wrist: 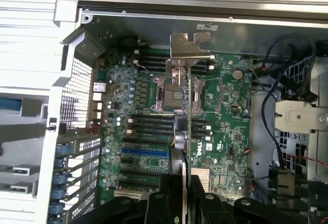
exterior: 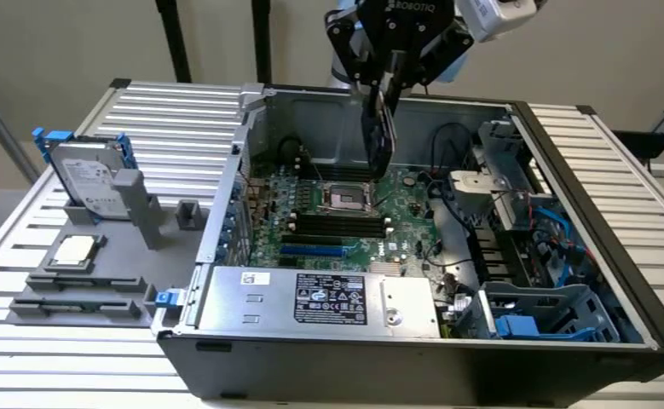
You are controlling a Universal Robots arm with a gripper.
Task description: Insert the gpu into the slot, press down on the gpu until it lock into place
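- The end effector (exterior: pixel 384 85) is clamped on the gpu (exterior: pixel 378 136), which hangs edge-down in the air above the motherboard (exterior: pixel 406 213) inside the open case (exterior: pixel 308 366).
- The blue slot (exterior: pixel 312 252) holds nothing and lies well apart from the card, beside the power supply (exterior: pixel 308 298).
- Risk: an off-line descent could land the card's edge on the black memory slots (exterior: pixel 337 226), and a tilted card could jam instead of locking.

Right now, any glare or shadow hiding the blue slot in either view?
Exterior view: even light, no glare on the slot; the gpu, held in the jaws, reads dark against the case back wall. Wrist view: slot clearly lit, no shadow across it; the gpu's silver bracket catches bright light.
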